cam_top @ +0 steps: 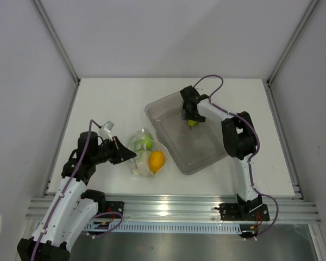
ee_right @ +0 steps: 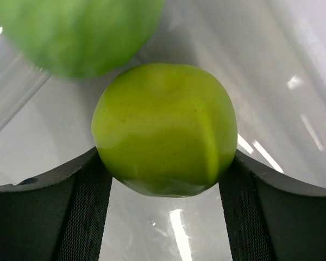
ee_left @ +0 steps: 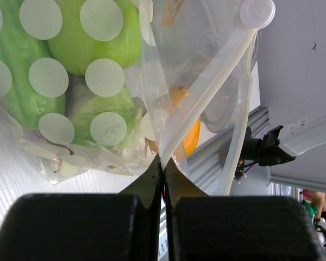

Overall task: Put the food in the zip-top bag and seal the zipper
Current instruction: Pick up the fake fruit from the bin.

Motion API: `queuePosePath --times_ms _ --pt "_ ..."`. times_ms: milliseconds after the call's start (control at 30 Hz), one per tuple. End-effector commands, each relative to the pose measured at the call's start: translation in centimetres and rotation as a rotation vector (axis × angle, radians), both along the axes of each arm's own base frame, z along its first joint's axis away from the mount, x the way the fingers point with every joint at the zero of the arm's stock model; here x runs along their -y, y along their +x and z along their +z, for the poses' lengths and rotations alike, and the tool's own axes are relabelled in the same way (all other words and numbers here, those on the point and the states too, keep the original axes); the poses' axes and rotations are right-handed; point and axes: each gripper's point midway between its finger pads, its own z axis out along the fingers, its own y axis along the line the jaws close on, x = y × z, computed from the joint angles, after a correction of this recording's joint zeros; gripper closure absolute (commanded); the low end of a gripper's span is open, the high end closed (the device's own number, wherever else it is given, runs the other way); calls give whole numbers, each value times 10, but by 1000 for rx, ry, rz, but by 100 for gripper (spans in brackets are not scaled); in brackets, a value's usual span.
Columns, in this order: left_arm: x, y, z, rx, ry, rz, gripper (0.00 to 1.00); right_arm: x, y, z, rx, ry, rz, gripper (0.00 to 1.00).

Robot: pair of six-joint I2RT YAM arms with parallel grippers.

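Observation:
The clear zip-top bag [cam_top: 144, 153] lies on the table's front left, holding green food [cam_top: 143, 142] and an orange-yellow citrus [cam_top: 156, 161]. My left gripper [cam_top: 132, 155] is shut on the bag's mouth edge. In the left wrist view its jaws [ee_left: 163, 163] pinch the white zipper strip [ee_left: 206, 98], with a green apple [ee_left: 92, 27], a green cucumber [ee_left: 16, 70] and the citrus [ee_left: 187, 133] behind the dotted plastic. My right gripper [cam_top: 191, 116] reaches into the grey bin [cam_top: 201, 152]. Its fingers [ee_right: 87, 201] press both sides of a green apple [ee_right: 163, 125].
The grey translucent bin sits at mid-right of the white table, with grey walls on three sides. An aluminium rail [cam_top: 174, 206] runs along the near edge. A blurred green shape [ee_right: 76, 32] shows above the apple in the right wrist view; I cannot tell whether it is a reflection.

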Motion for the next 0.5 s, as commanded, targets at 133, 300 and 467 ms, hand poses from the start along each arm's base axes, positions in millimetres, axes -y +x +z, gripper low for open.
queuePosePath --times_ms 133,300,467 --pt "2 -2 13 31 2 -24 99 -16 -15 33 74 -11 16 100" --pt "6 -5 22 24 -44 -34 99 -22 -31 63 122 11 15 100" --pt "5 -6 22 6 -32 -32 99 -31 -53 93 173 47 22 100"
